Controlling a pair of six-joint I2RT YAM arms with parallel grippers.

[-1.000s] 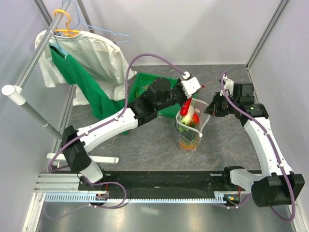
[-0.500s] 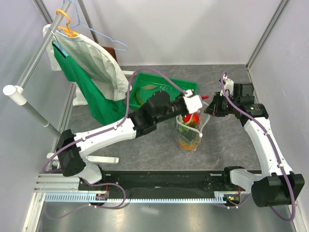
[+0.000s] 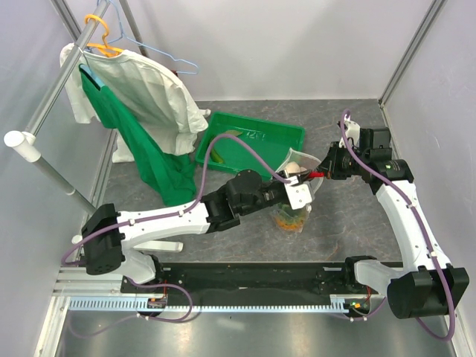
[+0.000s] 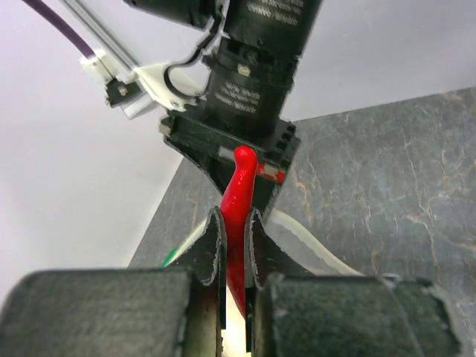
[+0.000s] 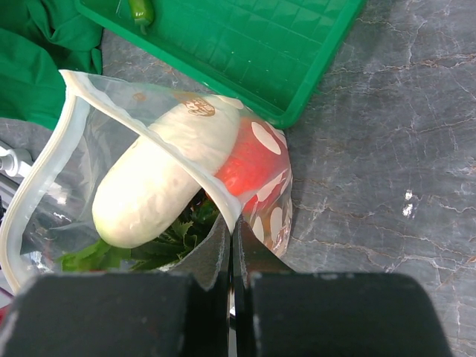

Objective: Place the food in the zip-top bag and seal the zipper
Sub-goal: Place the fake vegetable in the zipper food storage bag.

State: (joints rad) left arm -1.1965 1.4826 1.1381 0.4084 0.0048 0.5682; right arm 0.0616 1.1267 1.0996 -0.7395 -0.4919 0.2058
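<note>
The left claw (image 4: 234,245) is clenched on the red chili (image 4: 239,186) over the zip-top bag (image 5: 52,163), whose rim is pinched open by the right claw (image 5: 230,242) on the tabletop (image 5: 387,149); released off-centre, the chili could be dropped outside the floppy mouth.

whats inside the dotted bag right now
In the bag, a white vegetable lies on top, a red tomato beside it, and green leaves beneath. Lower down, orange pieces show through the bag.
</note>
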